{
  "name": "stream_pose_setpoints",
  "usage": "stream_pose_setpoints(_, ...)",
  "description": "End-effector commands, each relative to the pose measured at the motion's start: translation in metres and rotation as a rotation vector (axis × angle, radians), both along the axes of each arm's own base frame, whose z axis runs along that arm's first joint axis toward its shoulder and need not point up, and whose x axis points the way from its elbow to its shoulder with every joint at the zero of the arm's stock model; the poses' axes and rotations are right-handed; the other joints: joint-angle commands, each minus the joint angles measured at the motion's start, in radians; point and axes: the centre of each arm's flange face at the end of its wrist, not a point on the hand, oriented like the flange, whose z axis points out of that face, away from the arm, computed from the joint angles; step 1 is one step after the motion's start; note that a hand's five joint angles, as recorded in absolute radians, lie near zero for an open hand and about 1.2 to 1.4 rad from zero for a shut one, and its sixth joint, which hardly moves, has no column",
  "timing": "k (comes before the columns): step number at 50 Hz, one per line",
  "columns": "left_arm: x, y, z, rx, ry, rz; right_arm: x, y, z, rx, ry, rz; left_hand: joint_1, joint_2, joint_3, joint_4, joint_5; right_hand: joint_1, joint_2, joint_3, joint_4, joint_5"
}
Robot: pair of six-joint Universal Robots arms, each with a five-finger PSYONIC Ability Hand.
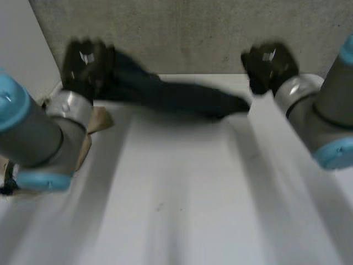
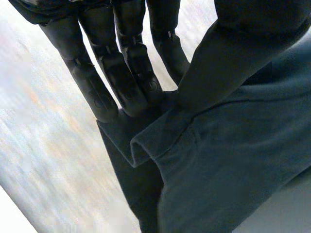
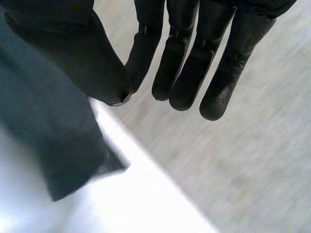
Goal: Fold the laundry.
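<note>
white table (image 1: 182,193), top running away to a far edge against grey ground; dark cloth (image 1: 182,96) stretched long and bunched along that far edge; right end loose in the air above the tabletop, short of the right hand, left end lifted off the surface; in the right wrist view, same cloth end (image 3: 63,145) hanging loose over the white top (image 3: 146,204), close to the table's edge; brown cardboard-like piece (image 1: 98,122) at the left edge, on or beside the table, can't tell
</note>
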Motion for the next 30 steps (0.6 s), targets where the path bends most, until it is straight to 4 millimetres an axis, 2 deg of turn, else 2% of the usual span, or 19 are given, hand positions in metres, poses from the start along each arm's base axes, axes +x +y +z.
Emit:
stream_pose_setpoints(1, 0.01, 0.037, -0.072, 0.29, -0.14, -0.018, -0.011, 0.018, -0.078, 0.211, 0.163, 0.009, 0.279, 0.206, 0.209, 0.194, 0.224, 0.408, 0.231, 0.217, 0.212, 0.228)
stream_pose_setpoints(5, 0.015, 0.061, -0.085, 0.421, -0.208, -0.039, -0.014, 0.03, -0.088, 0.256, 0.198, 0.023, 0.279, 0.206, 0.209, 0.194, 0.224, 0.408, 0.231, 0.217, 0.212, 0.228)
stream_pose_setpoints(7, 0.018, 0.07, -0.084, 0.464, -0.23, -0.039, -0.017, 0.037, -0.088, 0.278, 0.222, 0.034, 0.279, 0.206, 0.209, 0.194, 0.224, 0.408, 0.231, 0.217, 0.212, 0.228)
stream_pose_setpoints(12, 0.033, 0.092, -0.078, 0.578, -0.271, -0.027, -0.028, 0.067, -0.071, 0.349, 0.325, 0.086, 0.279, 0.206, 0.209, 0.194, 0.224, 0.408, 0.231, 0.217, 0.212, 0.228)
stream_pose_setpoints(14, 0.034, 0.095, -0.076, 0.588, -0.273, -0.032, -0.029, 0.069, -0.07, 0.356, 0.316, 0.09, 0.279, 0.206, 0.209, 0.194, 0.224, 0.408, 0.231, 0.217, 0.212, 0.228)
stream_pose_setpoints(15, 0.035, 0.096, -0.075, 0.586, -0.272, -0.032, -0.028, 0.069, -0.071, 0.354, 0.301, 0.087, 0.279, 0.206, 0.209, 0.194, 0.224, 0.255, 0.078, 0.064, 0.059, 0.075)
stream_pose_setpoints(16, 0.034, 0.095, -0.069, 0.568, -0.264, -0.033, -0.028, 0.067, -0.075, 0.349, 0.252, 0.076, 0.279, 0.206, 0.209, 0.194, 0.224, -0.089, -0.267, -0.281, -0.285, -0.27)
stream_pose_setpoints(18, 0.032, 0.095, -0.061, 0.542, -0.251, -0.04, -0.025, 0.065, -0.076, 0.328, 0.185, 0.064, 0.279, 0.206, 0.209, 0.194, 0.224, -0.251, -0.428, -0.442, -0.447, -0.431)
stream_pose_setpoints(20, 0.026, 0.095, -0.045, 0.487, -0.227, -0.059, -0.023, 0.058, -0.077, 0.31, 0.069, 0.041, 0.279, 0.206, 0.209, 0.194, 0.224, -0.429, -0.606, -0.621, -0.625, -0.61)
stream_pose_setpoints(22, 0.019, 0.097, -0.032, 0.442, -0.207, -0.083, -0.021, 0.056, -0.077, 0.317, -0.006, 0.032, 0.279, 0.206, 0.209, 0.194, 0.224, -0.515, -0.692, -0.707, -0.711, -0.696)
stream_pose_setpoints(23, 0.011, 0.101, -0.018, 0.4, -0.179, -0.111, -0.018, 0.057, -0.082, 0.35, -0.063, 0.036, 0.279, 0.206, 0.209, 0.194, 0.224, -0.539, -0.716, -0.73, -0.735, -0.719)
stream_pose_setpoints(27, -0.001, 0.105, 0.014, 0.323, -0.091, -0.153, -0.008, 0.063, -0.095, 0.449, -0.164, 0.05, 0.279, 0.206, 0.209, 0.194, 0.224, -0.536, -0.713, -0.727, -0.732, -0.717)
stream_pose_setpoints(30, -0.006, 0.106, 0.027, 0.298, -0.05, -0.169, 0.004, 0.072, -0.106, 0.503, -0.199, 0.071, 0.279, 0.206, 0.209, 0.194, 0.224, -0.53, -0.707, -0.722, -0.726, -0.711)
